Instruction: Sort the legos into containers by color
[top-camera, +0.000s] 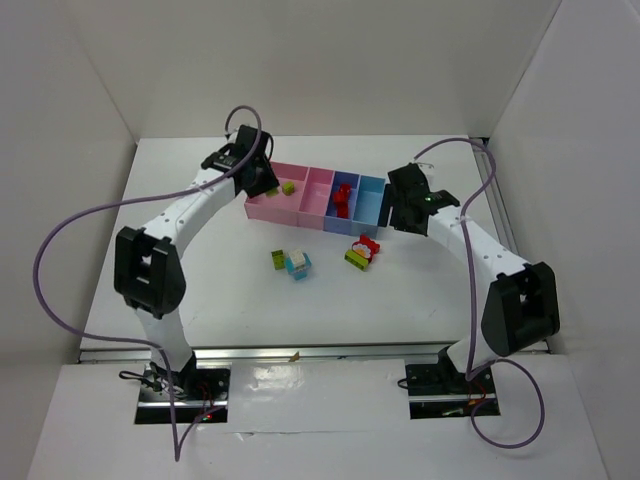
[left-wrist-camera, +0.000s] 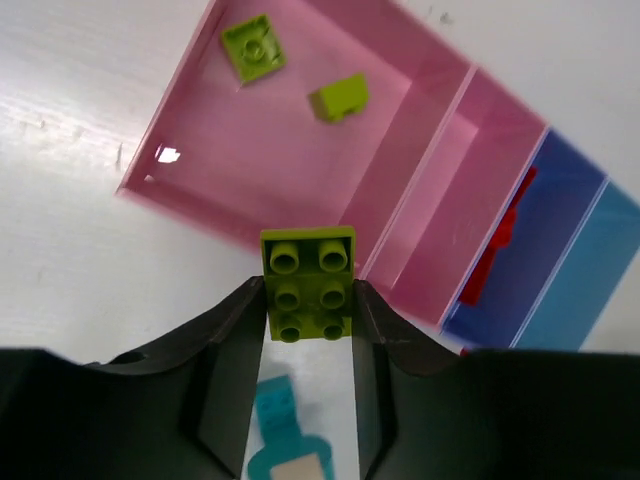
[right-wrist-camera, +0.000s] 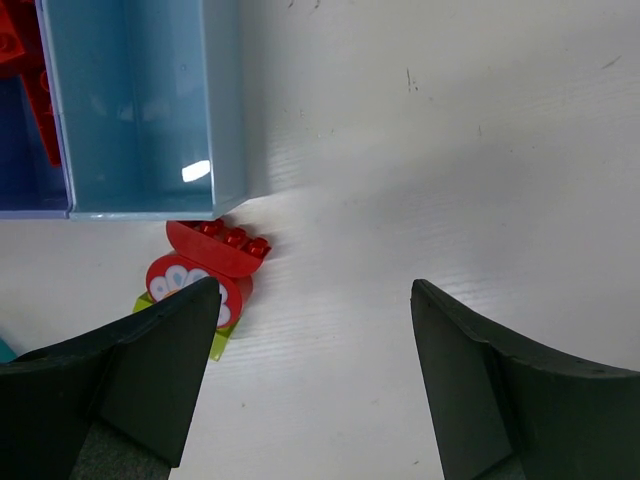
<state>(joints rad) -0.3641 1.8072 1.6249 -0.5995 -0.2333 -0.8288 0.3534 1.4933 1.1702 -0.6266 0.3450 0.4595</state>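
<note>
Lime brick (left-wrist-camera: 308, 283): studs face the wrist camera, long axis runs along the left fingers (left-wrist-camera: 232, 345), which are clamped on its long sides. It hangs at the end pink bin's (left-wrist-camera: 200, 190) rim, toward the table's far edge. The left arm is stretched forward. Right fingers (right-wrist-camera: 165, 350) stand apart beside the light blue bin (right-wrist-camera: 130, 100).

Glossy plastic containers (left-wrist-camera: 300, 130); matt black fingers (left-wrist-camera: 225, 370); matt white table (right-wrist-camera: 450, 150).

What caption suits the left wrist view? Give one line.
Left pincer shut on a lime green lego at the edge of the pink bin holding two lime bricks.
</note>
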